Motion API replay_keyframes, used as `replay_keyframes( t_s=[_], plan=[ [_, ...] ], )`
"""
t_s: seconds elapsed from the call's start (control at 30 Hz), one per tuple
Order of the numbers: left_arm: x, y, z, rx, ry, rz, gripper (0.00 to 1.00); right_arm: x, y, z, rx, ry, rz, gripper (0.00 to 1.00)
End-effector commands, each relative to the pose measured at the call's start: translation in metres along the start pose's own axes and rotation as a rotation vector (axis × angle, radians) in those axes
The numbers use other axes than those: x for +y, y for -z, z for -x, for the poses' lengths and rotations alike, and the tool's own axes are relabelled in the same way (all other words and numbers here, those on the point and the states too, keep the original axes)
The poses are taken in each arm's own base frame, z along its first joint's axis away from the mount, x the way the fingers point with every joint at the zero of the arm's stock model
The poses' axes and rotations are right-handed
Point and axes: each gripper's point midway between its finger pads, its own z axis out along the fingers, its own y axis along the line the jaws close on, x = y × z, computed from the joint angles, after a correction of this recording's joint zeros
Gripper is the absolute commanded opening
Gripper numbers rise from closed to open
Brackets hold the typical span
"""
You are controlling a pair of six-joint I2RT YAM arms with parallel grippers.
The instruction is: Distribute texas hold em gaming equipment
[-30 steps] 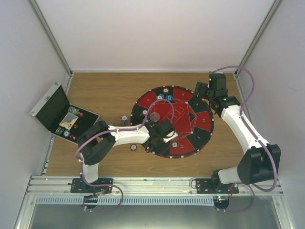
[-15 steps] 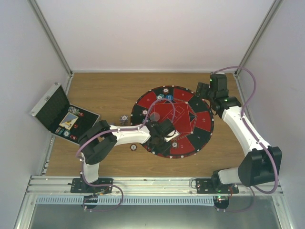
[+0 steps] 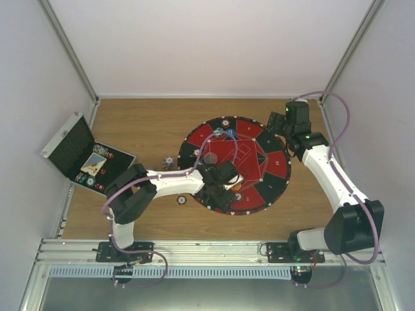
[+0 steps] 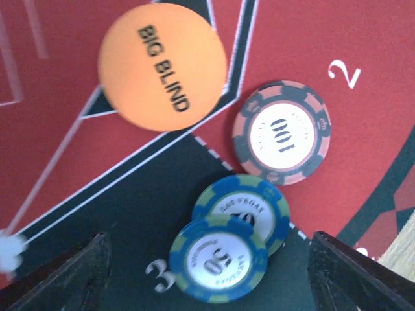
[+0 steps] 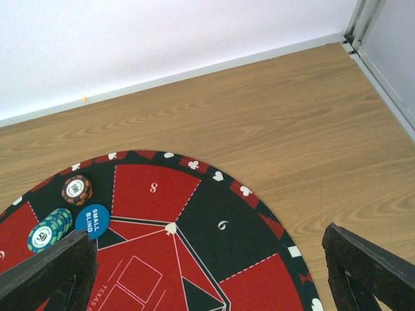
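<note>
Partly done: teal chips (image 4: 217, 262), a dark red chip (image 4: 282, 133) and an orange disc (image 4: 162, 65) lie on the mat (image 4: 363, 52); cards (image 3: 97, 163) sit in the case (image 3: 68, 146). Left gripper (image 4: 214, 285) and right gripper (image 5: 207, 278) gape empty.

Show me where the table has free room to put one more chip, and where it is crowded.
Free: the bare wood between the mat's far rim and the back wall; the mat's segments 6 and 8. Crowded: under the left end effector, where the orange disc, 100 chip and two 50 chips lie close.
</note>
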Motion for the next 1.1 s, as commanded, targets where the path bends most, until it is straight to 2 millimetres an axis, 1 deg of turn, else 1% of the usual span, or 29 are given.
replay_keyframes(
  t_s=[0.0, 0.03, 0.1, 0.13, 0.17, 0.23, 0.27, 0.3, 0.37, 0.43, 0.47, 0.53, 0.57, 0.73, 0.87, 1.07],
  plan=[
    [0.026, 0.049, 0.021, -0.114, 0.082, 0.122, 0.85, 0.000, 0.006, 0.012, -0.045, -0.031, 0.015, 0.95],
    [0.033, 0.060, 0.021, -0.133, 0.111, 0.147, 0.87, 0.000, 0.006, 0.011, -0.044, -0.030, 0.020, 0.96],
    [0.057, 0.086, 0.018, -0.167, 0.199, 0.208, 0.89, 0.005, 0.005, 0.012, -0.045, -0.022, 0.045, 0.96],
    [0.071, 0.097, 0.013, -0.172, 0.250, 0.245, 0.90, 0.010, 0.005, 0.012, -0.044, -0.007, 0.069, 0.98],
    [0.086, 0.110, 0.008, -0.173, 0.309, 0.284, 0.92, 0.013, 0.004, 0.012, -0.038, 0.005, 0.089, 0.99],
    [0.120, 0.133, -0.008, -0.157, 0.446, 0.354, 0.93, 0.020, 0.004, 0.011, -0.027, 0.024, 0.122, 1.00],
    [0.138, 0.140, -0.019, -0.143, 0.525, 0.373, 0.94, 0.022, 0.003, 0.010, -0.022, 0.032, 0.135, 1.00],
    [0.151, 0.145, -0.031, -0.118, 0.596, 0.380, 0.95, 0.025, 0.003, 0.008, -0.018, 0.041, 0.150, 1.00],
    [0.178, 0.150, -0.049, -0.091, 0.728, 0.385, 0.95, 0.030, 0.000, 0.003, -0.005, 0.048, 0.177, 1.00],
    [0.195, 0.150, -0.059, -0.083, 0.831, 0.365, 0.95, 0.038, -0.004, -0.003, 0.028, 0.050, 0.215, 1.00],
    [0.201, 0.149, -0.060, -0.085, 0.866, 0.354, 0.96, 0.041, -0.006, -0.007, 0.056, 0.047, 0.232, 1.00],
    [0.211, 0.145, -0.061, -0.087, 0.917, 0.336, 0.96, 0.042, -0.012, -0.015, 0.104, 0.027, 0.225, 1.00],
    [0.216, 0.143, -0.060, -0.090, 0.938, 0.327, 0.96, 0.047, -0.014, -0.020, 0.126, 0.019, 0.249, 1.00],
    [0.230, 0.128, -0.054, -0.068, 0.956, 0.318, 0.96, 0.055, -0.019, -0.032, 0.169, -0.016, 0.294, 1.00],
    [0.240, 0.117, -0.059, -0.044, 0.969, 0.332, 0.96, 0.063, -0.020, -0.037, 0.190, -0.044, 0.330, 1.00],
    [0.256, 0.112, -0.065, -0.053, 1.004, 0.359, 0.95, 0.074, -0.022, -0.041, 0.206, -0.048, 0.357, 1.00]
  ],
)
